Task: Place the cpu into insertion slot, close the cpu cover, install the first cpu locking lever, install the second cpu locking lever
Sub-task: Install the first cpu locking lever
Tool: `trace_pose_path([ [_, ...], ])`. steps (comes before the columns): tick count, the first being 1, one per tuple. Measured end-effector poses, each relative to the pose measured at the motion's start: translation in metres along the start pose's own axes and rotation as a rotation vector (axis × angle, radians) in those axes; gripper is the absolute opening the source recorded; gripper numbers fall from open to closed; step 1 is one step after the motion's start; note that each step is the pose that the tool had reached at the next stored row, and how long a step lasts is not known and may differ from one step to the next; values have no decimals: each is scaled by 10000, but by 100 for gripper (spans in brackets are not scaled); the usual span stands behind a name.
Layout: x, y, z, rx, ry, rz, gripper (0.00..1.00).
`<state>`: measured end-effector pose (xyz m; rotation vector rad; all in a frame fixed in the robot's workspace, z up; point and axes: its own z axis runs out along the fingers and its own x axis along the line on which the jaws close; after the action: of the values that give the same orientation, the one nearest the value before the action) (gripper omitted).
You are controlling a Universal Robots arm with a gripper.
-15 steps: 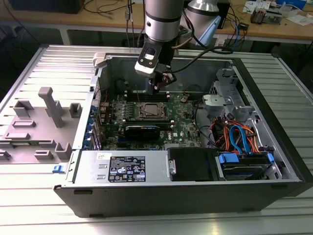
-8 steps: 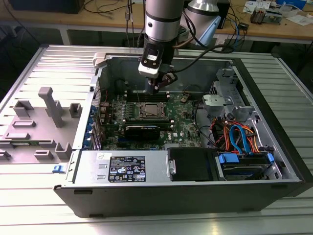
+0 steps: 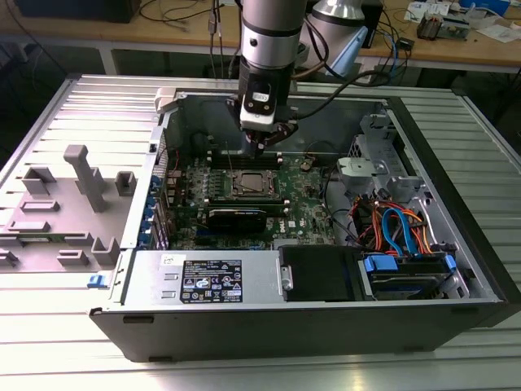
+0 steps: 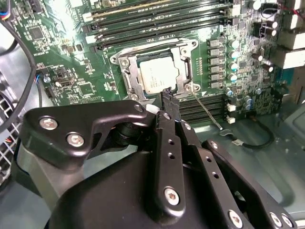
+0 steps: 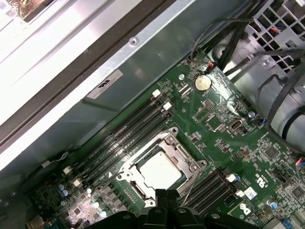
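The cpu (image 4: pixel 158 76) (image 5: pixel 159 170) lies flat in the insertion slot (image 3: pixel 248 184) on the green board, its grey top facing up. The cpu cover (image 4: pixel 129 76) (image 5: pixel 187 156) lies down around it as a silvery frame, the chip showing through its window. A thin wire locking lever (image 4: pixel 206 112) (image 5: pixel 188 183) sticks out from one corner of the socket, clear of the frame. My gripper (image 3: pixel 262 145) (image 4: pixel 167 94) (image 5: pixel 167 194) hangs just above the socket's edge near that lever, shut, with nothing between its fingers.
Long black memory slots (image 5: pixel 126 131) (image 4: pixel 162 19) flank the socket. A black graphics card (image 3: pixel 236 217) lies in front of it. The case's metal walls (image 3: pixel 326 110) close in around the board; drive cables (image 3: pixel 399 228) sit at the exterior view's right. A grey fixture (image 3: pixel 77 175) stands outside.
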<state>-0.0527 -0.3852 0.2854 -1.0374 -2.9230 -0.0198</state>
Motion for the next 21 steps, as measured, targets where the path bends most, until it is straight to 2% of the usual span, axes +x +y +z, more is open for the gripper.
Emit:
trace_pose_path([
  [1, 0, 0, 0, 9, -2, -182, 11],
  [10, 0, 0, 0, 10, -2, -209, 11],
  [21, 0, 0, 0, 59, -5, -1330, 11],
])
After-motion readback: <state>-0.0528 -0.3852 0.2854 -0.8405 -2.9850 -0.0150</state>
